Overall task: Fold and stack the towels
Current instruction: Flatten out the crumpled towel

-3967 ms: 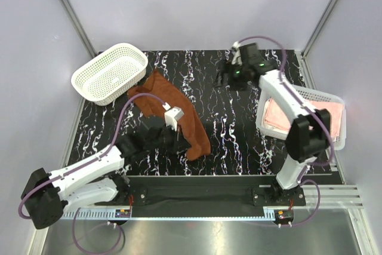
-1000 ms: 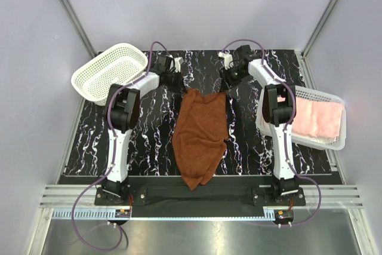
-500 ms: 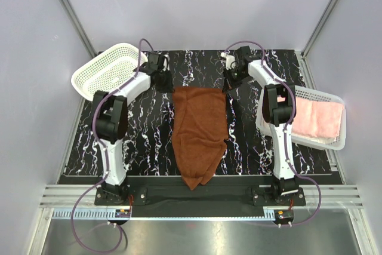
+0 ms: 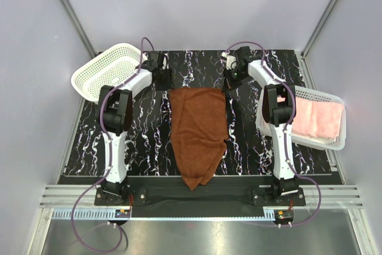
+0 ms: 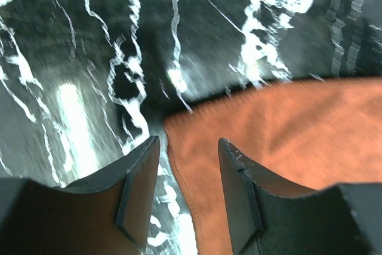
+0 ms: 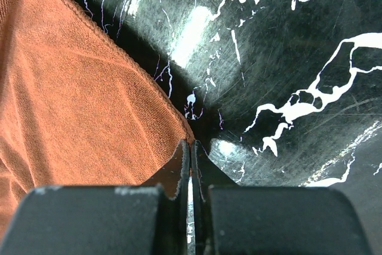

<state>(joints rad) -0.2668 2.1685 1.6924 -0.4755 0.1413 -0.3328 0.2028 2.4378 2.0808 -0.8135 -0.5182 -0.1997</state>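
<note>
Left claw [image 5: 188, 171]: we see its jaws standing apart, gripping nothing; the far-left corner of the rust-brown square cloth towel [image 4: 200, 129] lies just beneath them.
Rust-brown towel: spread on the black marbled surface [image 4: 143, 135], between both claws, narrowing toward the near edge.
Right claw [image 6: 191, 147]: pressed together, tips touching the towel's far-right corner; we cannot tell whether cloth is pinched.

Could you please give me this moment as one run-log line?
rust-brown towel: spread out | left hand: open over far-left corner | right hand: shut on far-right corner
</note>
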